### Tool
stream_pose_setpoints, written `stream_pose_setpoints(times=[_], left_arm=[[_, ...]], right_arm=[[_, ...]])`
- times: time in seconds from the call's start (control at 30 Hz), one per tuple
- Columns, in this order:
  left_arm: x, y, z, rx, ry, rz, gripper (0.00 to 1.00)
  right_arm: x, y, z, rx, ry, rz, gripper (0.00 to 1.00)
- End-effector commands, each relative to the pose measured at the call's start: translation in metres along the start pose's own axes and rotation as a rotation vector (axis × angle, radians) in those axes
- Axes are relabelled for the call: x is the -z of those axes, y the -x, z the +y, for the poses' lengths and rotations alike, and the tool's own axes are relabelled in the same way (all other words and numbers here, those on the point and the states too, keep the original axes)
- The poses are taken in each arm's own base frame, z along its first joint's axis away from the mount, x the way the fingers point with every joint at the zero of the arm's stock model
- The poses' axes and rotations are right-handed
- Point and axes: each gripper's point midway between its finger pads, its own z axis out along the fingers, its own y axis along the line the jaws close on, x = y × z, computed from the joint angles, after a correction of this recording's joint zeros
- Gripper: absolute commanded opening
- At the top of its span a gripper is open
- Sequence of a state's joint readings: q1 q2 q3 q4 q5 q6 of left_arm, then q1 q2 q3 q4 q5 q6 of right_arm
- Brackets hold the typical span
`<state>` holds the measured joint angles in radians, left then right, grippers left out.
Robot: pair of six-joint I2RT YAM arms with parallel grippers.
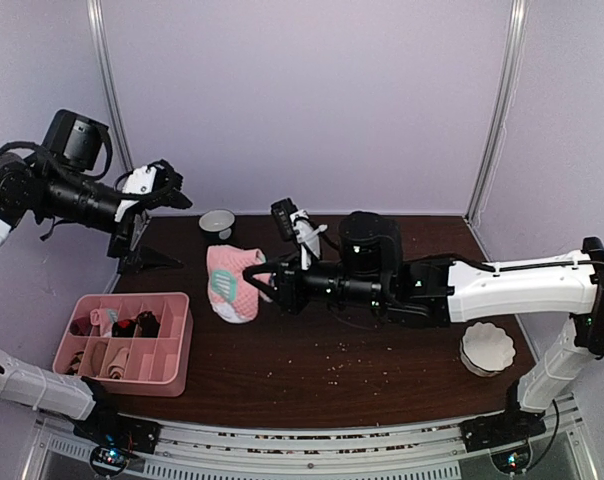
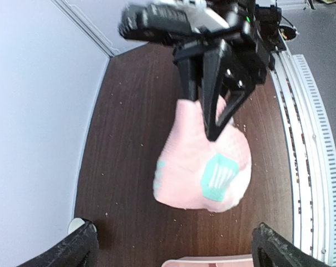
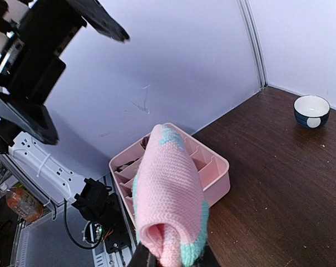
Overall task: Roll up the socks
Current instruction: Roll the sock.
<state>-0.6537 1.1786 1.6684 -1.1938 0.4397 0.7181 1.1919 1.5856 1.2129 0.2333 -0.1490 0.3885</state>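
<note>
One pink sock: hanging over the table (image 1: 382,352)
Right tool (image 1: 254,284): clamping the sock's end
Left tool (image 1: 176,186): hovering, fingers spread, empty

We're in a small walled stall: a pale lavender back wall (image 1: 302,100), plain, under soft, even light. A silvery metal post (image 1: 110,90) runs up the left corner and a second post (image 1: 497,100) up the right. Below is a dark brown wooden table (image 1: 312,370), its top dotted with pale crumbs. A ribbed metal rail (image 1: 312,450) lines the near edge, with grey floor (image 2: 329,55) past it. The side wall (image 2: 34,111) is just as pale, and a white slotted rail (image 3: 31,158) shows beyond the table's edge.
</note>
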Motion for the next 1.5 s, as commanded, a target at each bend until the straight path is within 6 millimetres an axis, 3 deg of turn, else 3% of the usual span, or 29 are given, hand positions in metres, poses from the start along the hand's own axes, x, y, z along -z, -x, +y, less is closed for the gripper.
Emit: stream_pose_setpoints(times=[0.0, 0.13, 0.27, 0.4, 0.77, 1.03, 1.13, 1.27, 1.47], left_arm=[[-0.02, -0.025, -0.006, -0.047, -0.002, 0.057, 0.98], [-0.024, -0.007, -0.019, -0.148, -0.011, -0.032, 0.98], [-0.032, -0.001, -0.023, -0.247, 0.0, -0.018, 0.98], [-0.037, -0.001, -0.014, -0.406, 0.121, 0.069, 0.98], [-0.025, 0.013, -0.017, -0.857, 0.452, 0.05, 0.93], [-0.031, 0.021, -0.016, -1.001, 0.611, 0.057, 0.93], [-0.032, 0.02, -0.011, -1.041, 0.648, 0.09, 0.86], [-0.033, 0.02, -0.007, -1.083, 0.69, 0.116, 0.7], [-0.033, 0.021, -0.004, -1.127, 0.738, 0.129, 0.71]], right_arm=[[0.012, 0.039, 0.021, 0.038, 0.025, -0.095, 0.0], [0.009, 0.044, 0.02, -0.023, 0.013, -0.121, 0.0], [0.0, 0.047, 0.02, -0.135, 0.004, -0.122, 0.0], [-0.003, 0.051, 0.016, -0.238, -0.012, -0.138, 0.0], [-0.009, 0.057, 0.024, -0.502, 0.086, -0.157, 0.0], [-0.016, 0.068, 0.035, -0.654, 0.195, -0.183, 0.0], [-0.015, 0.072, 0.042, -0.716, 0.263, -0.193, 0.0], [-0.013, 0.074, 0.047, -0.838, 0.377, -0.209, 0.0], [-0.012, 0.08, 0.055, -0.944, 0.494, -0.21, 0.0]])
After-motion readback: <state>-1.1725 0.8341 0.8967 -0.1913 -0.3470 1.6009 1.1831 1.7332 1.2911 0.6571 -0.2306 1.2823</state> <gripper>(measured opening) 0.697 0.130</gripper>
